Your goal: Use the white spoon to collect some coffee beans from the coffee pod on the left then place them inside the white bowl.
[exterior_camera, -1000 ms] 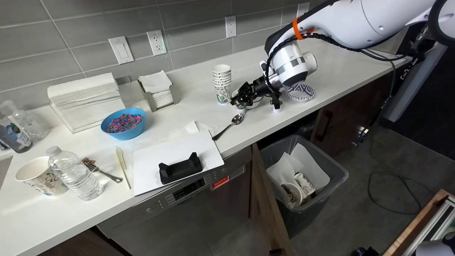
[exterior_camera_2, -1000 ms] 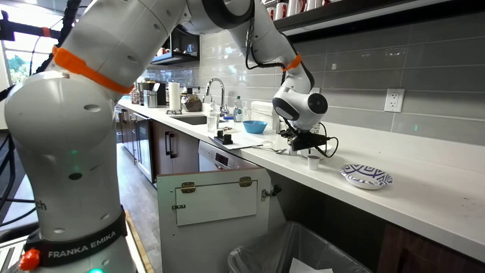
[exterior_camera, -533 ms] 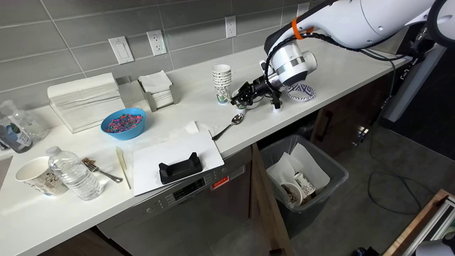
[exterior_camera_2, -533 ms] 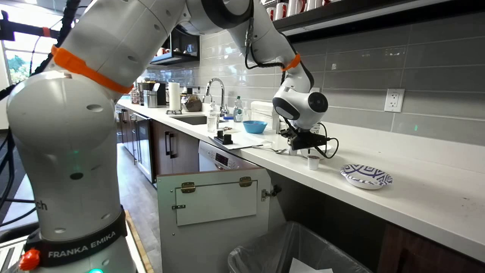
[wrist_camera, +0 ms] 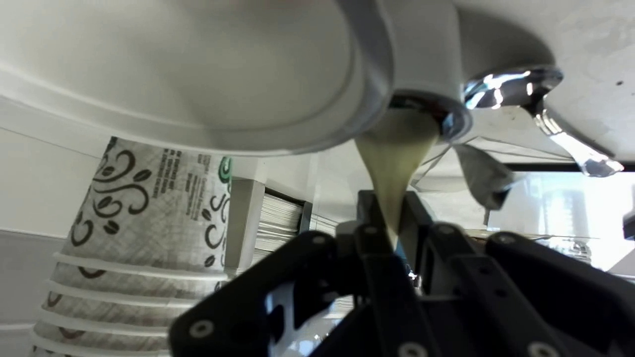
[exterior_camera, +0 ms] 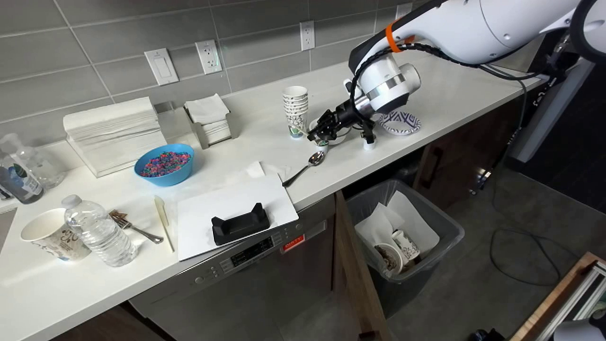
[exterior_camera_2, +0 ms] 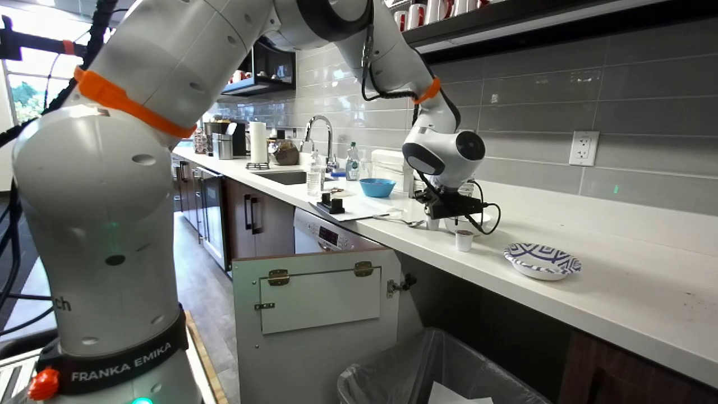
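Scooping stage at the left coffee pod (exterior_camera: 322, 148), judged from the place of the white spoon (wrist_camera: 396, 158); the fingers (wrist_camera: 415, 220) are closed on the spoon's slim handle, and its head lies at the mouth of the pod, though whether it dips inside or hangs just in front cannot be told; no beans can be made out, the dark mouth being too blurred; delivery to the bowl is judged not yet begun. The white bowl (wrist_camera: 278, 141) stands on the table (exterior_camera: 258, 135) just beside the pod, its rim overlapping the pod in the wrist view; contact between the two is uncertain, as are the bowl's contents; a second coffee pod (exterior_camera_2: 464, 241) stands farther right in both exterior views; a metal spoon (exterior_camera: 316, 158) lies with its head just beside the left pod. The next move likely calls for working the white spoon's head down into the beans, rolling it level under a load, then raising it clear of the pod's edge before the short passage to the bowl; there a slow tilt should empty it; the handle is thin and may twist in the grip; the pod looks light and, if pressed from one side, could slide or tip.
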`<state>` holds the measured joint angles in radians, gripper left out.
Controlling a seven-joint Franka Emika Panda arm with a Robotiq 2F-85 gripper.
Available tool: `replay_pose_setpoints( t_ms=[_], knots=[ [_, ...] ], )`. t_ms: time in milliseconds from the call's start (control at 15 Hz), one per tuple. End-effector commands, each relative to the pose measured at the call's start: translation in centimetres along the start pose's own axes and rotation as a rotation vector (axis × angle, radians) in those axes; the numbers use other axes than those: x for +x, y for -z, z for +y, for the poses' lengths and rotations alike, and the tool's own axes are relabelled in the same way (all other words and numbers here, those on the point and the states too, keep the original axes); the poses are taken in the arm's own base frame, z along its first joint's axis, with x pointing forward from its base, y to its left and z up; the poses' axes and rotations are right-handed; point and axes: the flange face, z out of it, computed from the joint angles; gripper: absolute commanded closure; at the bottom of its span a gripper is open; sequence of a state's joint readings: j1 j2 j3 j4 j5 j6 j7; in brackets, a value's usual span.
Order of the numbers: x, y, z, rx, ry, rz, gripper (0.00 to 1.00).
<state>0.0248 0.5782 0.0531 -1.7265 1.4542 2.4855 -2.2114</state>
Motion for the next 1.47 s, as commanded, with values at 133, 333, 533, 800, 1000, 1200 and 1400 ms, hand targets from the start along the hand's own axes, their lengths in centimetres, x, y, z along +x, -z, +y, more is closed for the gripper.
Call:
replay_pose_setpoints(
  t_ms=[133,333,533,800,1000,1200,1400],
  knots=[
    [0.2,0.1,-0.2,-0.019,-0.005,-0.076,0.96],
    [0.4,0.2,-0.2,-0.036,-0.01,-0.106,0.96],
    [0.8,0.3,-0.2,-0.041,-0.012,-0.126,0.96],
    [1.5,0.1,-0.6,-0.028,-0.01,-0.149,0.96],
    [2.1,-0.1,-0.8,-0.023,-0.008,-0.165,0.96],
    [2.5,-0.1,-0.8,-0.027,-0.005,-0.177,0.96],
    [2.8,-0.1,-0.8,-0.029,-0.001,-0.186,0.96]
  ],
)
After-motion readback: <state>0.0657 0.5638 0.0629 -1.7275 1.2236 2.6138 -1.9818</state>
